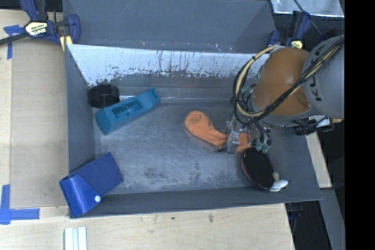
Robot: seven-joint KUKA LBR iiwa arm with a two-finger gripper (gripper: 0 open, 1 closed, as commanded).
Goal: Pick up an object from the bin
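Setting: grey metal bin [176,26] seen from above, with sloped walls and a scuffed floor; a few loose things lie spread over it
Arm: arm [331,82] reaches in from the right; its wrist wears an orange cover [284,82] with cables [246,82] looped round it
Tool: end effector [237,140] is down at the floor, right of the middle; I cannot tell whether it is wide or narrow, as the wrist hides much of it
Nearest thing: orange soft lump [202,126], rounded at its left and tapering to the right; its right end meets the end effector
Just beside: black oval thing [258,170] with a white tip, in the lower right corner, below the end effector
Well apart: blue stapler-shaped thing [126,111] lying slantwise at the left; black round cap [102,95] touching its upper left end; blue box [91,184] tilted in the lower left corner
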